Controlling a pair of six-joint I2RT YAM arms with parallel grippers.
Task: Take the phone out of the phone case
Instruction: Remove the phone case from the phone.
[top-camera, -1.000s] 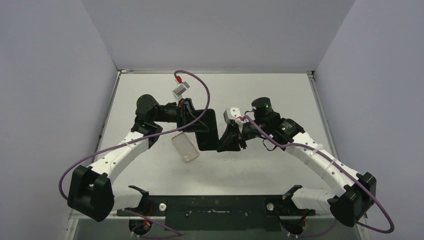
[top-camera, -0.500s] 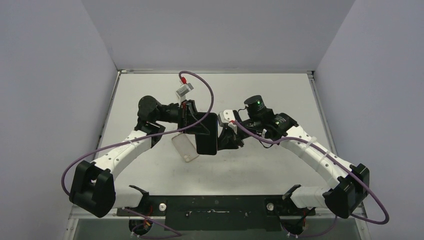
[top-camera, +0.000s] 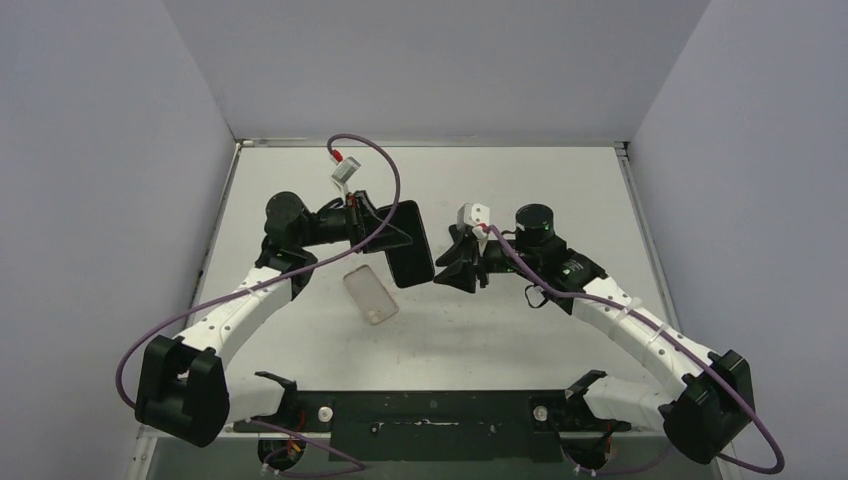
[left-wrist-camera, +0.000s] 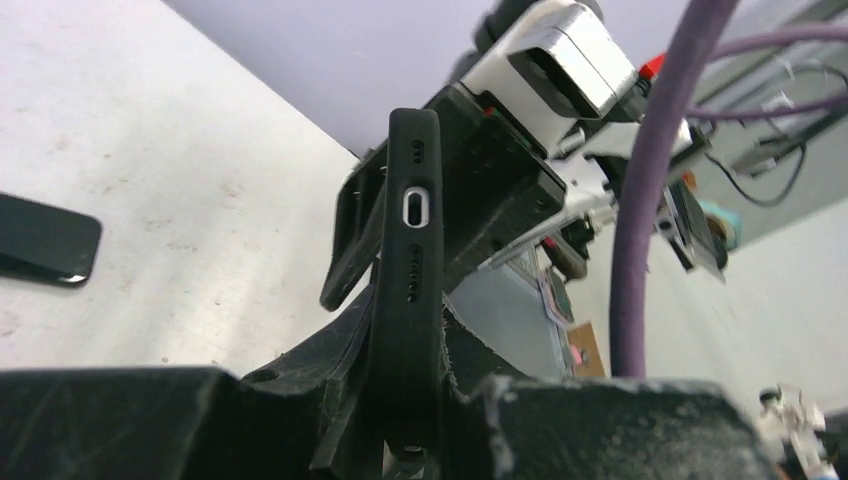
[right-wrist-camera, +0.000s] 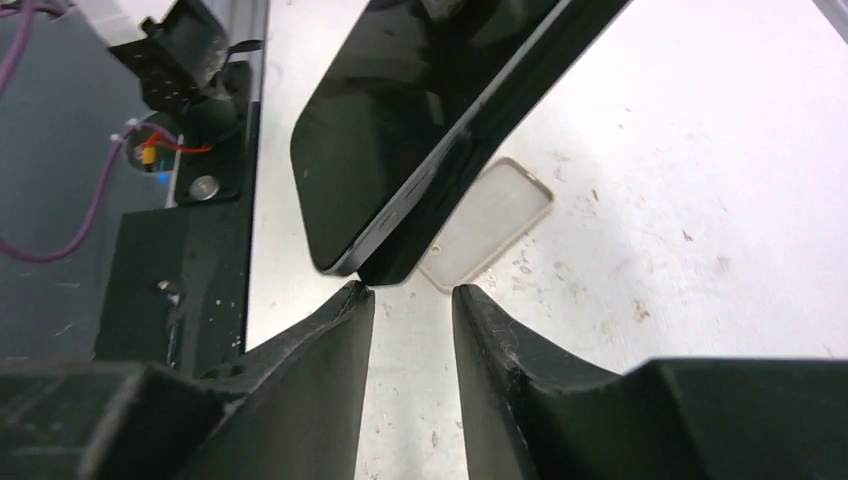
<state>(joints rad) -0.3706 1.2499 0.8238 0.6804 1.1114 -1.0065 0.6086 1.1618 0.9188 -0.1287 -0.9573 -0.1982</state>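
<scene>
Phone (top-camera: 410, 245), in its black phone case (left-wrist-camera: 412, 290), is held up off the table (top-camera: 560, 190) near the middle, between the two arms. Its long axis runs from the back of the table toward the near edge, leaning a little to the right at the near end. The end with the charging port (left-wrist-camera: 416, 207) is the far one and faces the left wrist camera. The opposite end points toward the arm bases.

The left gripper (left-wrist-camera: 410, 350) is pinched onto the cased phone close to the port end, one finger on each flat face.

The right gripper (right-wrist-camera: 412, 300) sits at the phone's near right corner. Its fingers are parted by a narrow gap with nothing between them. One tip is just under that corner, but I cannot tell whether it touches.

A clear cover (top-camera: 371, 295) lies flat on the table below, just left of the phone.
</scene>
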